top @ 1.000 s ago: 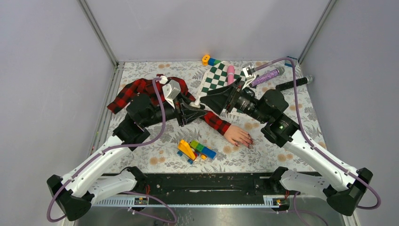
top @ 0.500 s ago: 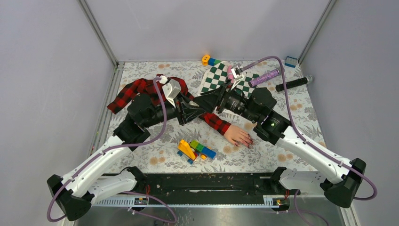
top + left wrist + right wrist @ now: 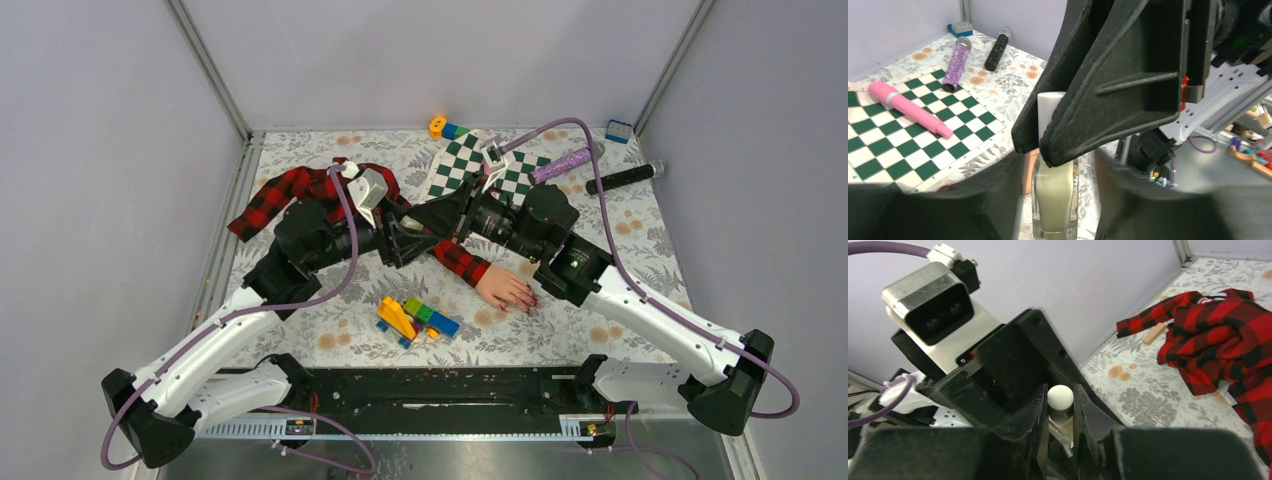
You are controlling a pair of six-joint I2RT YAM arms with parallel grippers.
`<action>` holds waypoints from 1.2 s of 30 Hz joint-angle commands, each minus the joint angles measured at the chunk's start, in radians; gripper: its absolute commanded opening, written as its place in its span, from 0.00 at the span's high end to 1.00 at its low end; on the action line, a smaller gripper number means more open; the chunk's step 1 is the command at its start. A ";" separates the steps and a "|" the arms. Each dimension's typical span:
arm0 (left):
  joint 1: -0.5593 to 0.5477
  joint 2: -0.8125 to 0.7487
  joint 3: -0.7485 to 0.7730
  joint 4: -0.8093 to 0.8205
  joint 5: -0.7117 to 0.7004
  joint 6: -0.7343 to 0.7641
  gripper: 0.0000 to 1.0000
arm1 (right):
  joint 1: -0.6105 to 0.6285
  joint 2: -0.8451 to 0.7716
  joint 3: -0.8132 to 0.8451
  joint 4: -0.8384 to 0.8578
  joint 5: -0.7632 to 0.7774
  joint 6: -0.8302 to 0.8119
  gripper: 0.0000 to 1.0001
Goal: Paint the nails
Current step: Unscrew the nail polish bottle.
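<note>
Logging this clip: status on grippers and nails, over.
Left gripper opening around pale bottle. Right gripper shut on white cap. Nails on mannequin hand exposed, nothing covering them.

The mannequin hand [image 3: 503,288] lies right of the table's [image 3: 330,330] middle, nails [image 3: 527,300] toward the near right corner, its sleeve [image 3: 460,262] running back toward the far left corner. A pile of blocks [image 3: 412,318] sits just left of the hand. A chessboard mat [image 3: 460,160] lies by the far edge, with two microphones [image 3: 563,162] to its right. The bottle [image 3: 1054,197] hangs above the table's middle.
</note>
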 commanded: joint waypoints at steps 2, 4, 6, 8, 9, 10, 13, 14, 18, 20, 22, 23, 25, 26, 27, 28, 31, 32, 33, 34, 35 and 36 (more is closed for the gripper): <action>-0.001 0.001 0.030 -0.003 -0.041 0.024 0.07 | 0.050 -0.012 0.094 -0.091 0.132 -0.128 1.00; -0.002 -0.003 0.043 -0.035 -0.055 0.051 0.01 | 0.067 -0.011 0.115 -0.142 0.182 -0.178 1.00; 0.005 -0.009 0.055 -0.059 -0.048 0.071 0.01 | 0.082 -0.014 0.132 -0.183 0.235 -0.214 1.00; 0.016 -0.010 0.067 -0.077 0.000 0.092 0.01 | 0.090 -0.014 0.143 -0.201 0.259 -0.245 1.00; 0.020 -0.006 0.076 -0.093 0.017 0.096 0.01 | 0.094 -0.012 0.150 -0.210 0.267 -0.256 1.00; 0.024 -0.002 0.086 -0.102 0.038 0.099 0.01 | 0.098 -0.010 0.156 -0.220 0.272 -0.267 1.00; 0.038 0.010 0.101 -0.103 0.090 0.096 0.02 | 0.110 -0.006 0.170 -0.229 0.282 -0.293 1.00; 0.044 0.012 0.101 -0.093 0.102 0.086 0.03 | 0.113 -0.004 0.172 -0.229 0.287 -0.297 1.00; 0.060 0.027 0.102 -0.069 0.123 0.043 0.19 | 0.126 -0.001 0.177 -0.263 0.289 -0.304 1.00; 0.063 0.037 0.105 -0.071 0.129 0.032 0.26 | 0.134 -0.001 0.176 -0.261 0.288 -0.309 1.00; 0.063 0.044 0.107 -0.067 0.143 0.021 0.30 | 0.142 0.000 0.176 -0.258 0.285 -0.312 1.00; 0.062 0.046 0.106 -0.063 0.150 0.016 0.30 | 0.146 0.000 0.177 -0.258 0.286 -0.315 1.00; 0.062 0.048 0.102 -0.051 0.161 0.005 0.34 | 0.154 0.000 0.176 -0.256 0.286 -0.317 1.00; 0.063 0.049 0.100 -0.048 0.166 0.000 0.35 | 0.157 0.000 0.174 -0.254 0.283 -0.316 1.00; 0.063 0.050 0.098 -0.048 0.172 -0.003 0.37 | 0.157 -0.002 0.172 -0.251 0.282 -0.316 1.00; 0.063 0.049 0.097 -0.048 0.174 -0.005 0.39 | 0.158 -0.005 0.170 -0.247 0.278 -0.315 1.00; 0.062 0.047 0.091 -0.018 0.186 -0.017 0.55 | 0.160 -0.010 0.160 -0.245 0.272 -0.313 1.00; 0.063 0.047 0.087 -0.010 0.194 -0.022 0.65 | 0.160 -0.012 0.159 -0.245 0.273 -0.311 1.00; 0.063 0.048 0.083 -0.001 0.204 -0.026 0.78 | 0.160 -0.012 0.157 -0.247 0.273 -0.311 1.00; 0.063 0.049 0.080 0.004 0.210 -0.030 0.87 | 0.161 -0.014 0.154 -0.246 0.274 -0.309 1.00; 0.063 0.048 0.077 0.012 0.216 -0.034 0.94 | 0.160 -0.017 0.152 -0.246 0.278 -0.308 1.00; 0.063 0.047 0.074 0.016 0.221 -0.035 1.00 | 0.161 -0.020 0.148 -0.246 0.287 -0.304 1.00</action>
